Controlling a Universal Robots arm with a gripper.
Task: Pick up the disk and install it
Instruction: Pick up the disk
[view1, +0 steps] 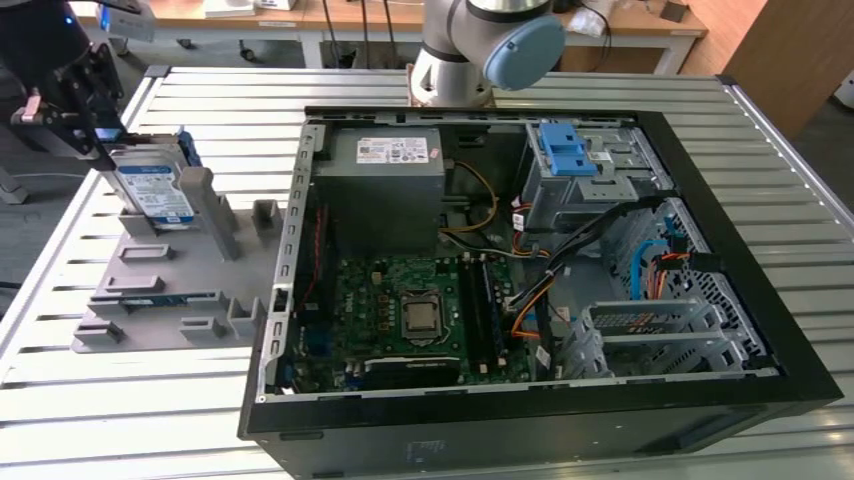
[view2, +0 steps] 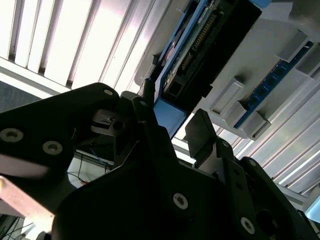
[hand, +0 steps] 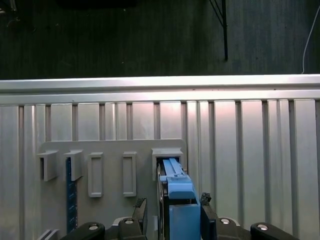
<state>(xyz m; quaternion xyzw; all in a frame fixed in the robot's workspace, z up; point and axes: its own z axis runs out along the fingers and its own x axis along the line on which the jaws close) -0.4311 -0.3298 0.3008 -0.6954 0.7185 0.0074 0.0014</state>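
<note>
The disk (view1: 150, 190) stands on edge in a slot of the grey fixture (view1: 160, 265), at the exterior view's left, its white-and-blue label facing out. My gripper (view1: 100, 140) hangs at the disk's upper end. In the first wrist view the disk's blue carrier rail (hand: 179, 192) runs between the two dark fingers (hand: 141, 212), with a small gap on one side. In the second wrist view the gripper (view2: 172, 117) straddles the disk's (view2: 200, 45) blue end without clamping it. The gripper is open around the disk.
An open black computer case (view1: 747, 300) lies at the centre, with a motherboard (view1: 400, 310), a grey power-supply box (view1: 380, 185), blue latch tabs (view1: 567, 150) on a drive bay and a metal cage (view1: 654, 335). The fixture also holds a blue memory stick (view1: 167, 299). Everything rests on a slatted metal table (view1: 80, 400).
</note>
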